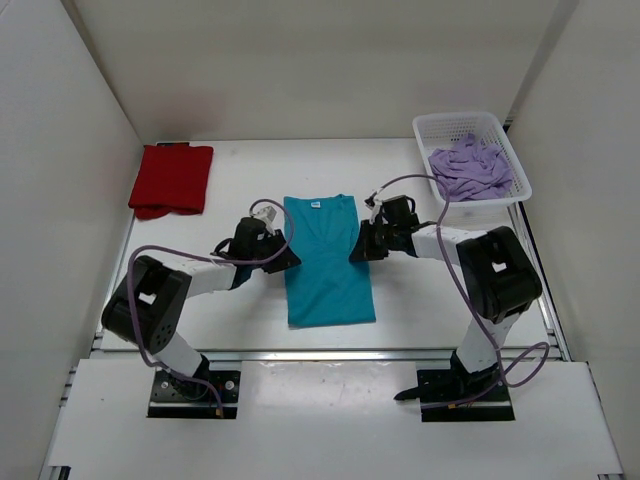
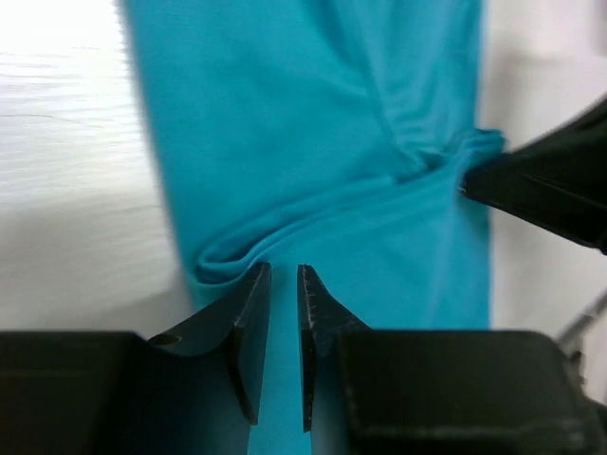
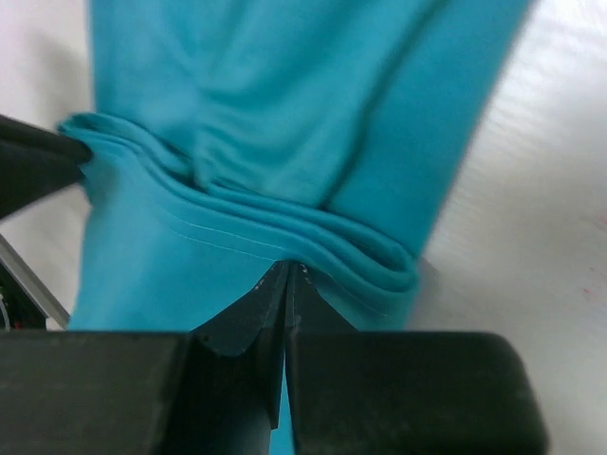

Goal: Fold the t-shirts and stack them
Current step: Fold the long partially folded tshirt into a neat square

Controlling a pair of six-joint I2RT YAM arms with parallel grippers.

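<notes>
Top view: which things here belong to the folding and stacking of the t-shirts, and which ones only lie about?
Belong to the job:
- teal t-shirt, spread in the middle of the table
- red t-shirt, folded at the far left
- lavender t-shirt, bunched up at the far right

Only lying about:
- white basket, which holds the lavender t-shirt

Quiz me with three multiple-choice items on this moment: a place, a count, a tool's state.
1. Where is the lavender t-shirt? A in the basket; B centre; C far left.
2. How many t-shirts lie outside the basket? A one; B two; C three.
3. The right tool is: A wide open; B shut on the teal t-shirt; C raised clear.
Answers: 1 A, it is heaped in the basket; 2 B, the red t-shirt and the teal one; 3 B, its fingers are closed at the fold's edge.
</notes>
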